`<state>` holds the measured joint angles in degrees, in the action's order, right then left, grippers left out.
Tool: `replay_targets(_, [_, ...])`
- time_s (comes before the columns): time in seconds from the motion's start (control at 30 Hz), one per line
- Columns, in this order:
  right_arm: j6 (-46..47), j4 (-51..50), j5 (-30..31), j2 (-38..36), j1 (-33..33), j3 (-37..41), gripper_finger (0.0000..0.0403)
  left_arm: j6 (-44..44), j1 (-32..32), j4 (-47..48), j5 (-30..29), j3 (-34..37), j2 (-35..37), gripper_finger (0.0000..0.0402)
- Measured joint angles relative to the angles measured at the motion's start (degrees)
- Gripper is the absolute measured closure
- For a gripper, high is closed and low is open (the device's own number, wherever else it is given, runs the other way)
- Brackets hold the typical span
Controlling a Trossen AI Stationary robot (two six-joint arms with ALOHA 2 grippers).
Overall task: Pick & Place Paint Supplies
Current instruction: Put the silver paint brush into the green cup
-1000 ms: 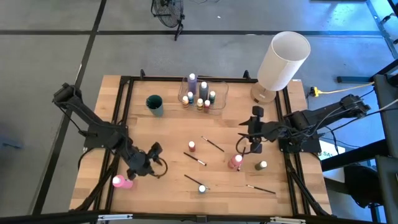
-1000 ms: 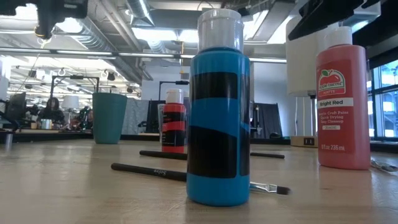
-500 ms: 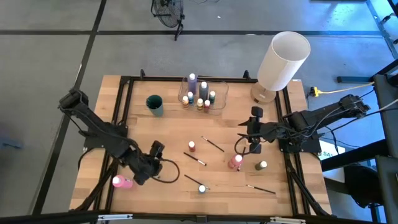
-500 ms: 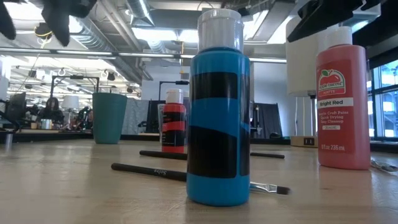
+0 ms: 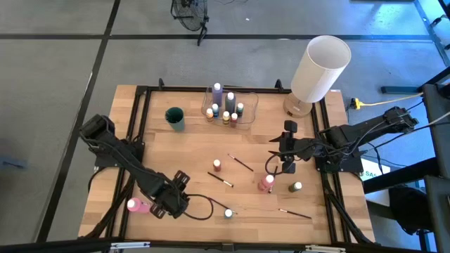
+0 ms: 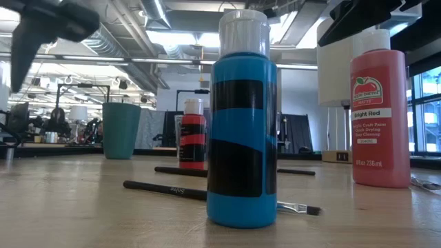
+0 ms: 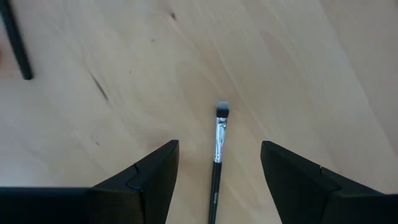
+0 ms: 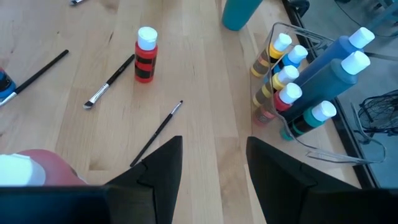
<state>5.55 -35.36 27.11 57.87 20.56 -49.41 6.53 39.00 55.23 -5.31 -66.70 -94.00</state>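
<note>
My left gripper (image 5: 176, 202) hangs open near the table's front left, fingers pointing down. Its fingers stand on either side of a thin dark-handled paintbrush (image 7: 217, 165) that lies flat on the wood, without touching it. My right gripper (image 5: 283, 156) waits open at the right, above a pink paint bottle (image 5: 266, 183), with nothing between its fingers (image 8: 158, 165). A small red bottle (image 5: 216, 165), a blue bottle (image 6: 242, 138), an olive bottle (image 5: 295, 187) and other brushes (image 5: 240, 163) stand or lie loose on the table. Another pink bottle (image 5: 137, 205) stands upright at the front left.
A clear container (image 5: 247, 105) with several bottles stands at the far middle, and a teal cup (image 5: 174, 118) is to its left. A large white cylinder (image 5: 320, 67) leans at the far right corner. A black frame (image 5: 140, 112) borders the table.
My left gripper has moved lower and tipped over until it points straight down over the paintbrush. Its fingers have stayed open. The right arm and all the supplies have kept still.
</note>
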Motion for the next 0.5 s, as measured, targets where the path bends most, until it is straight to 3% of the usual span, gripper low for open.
replay_targets(0.5, [1.56, 0.0, -0.32, 0.0, 0.0, 0.0, 0.0222, 3.58, 0.43, -3.44, 1.2, 2.03, -1.84, 0.0178])
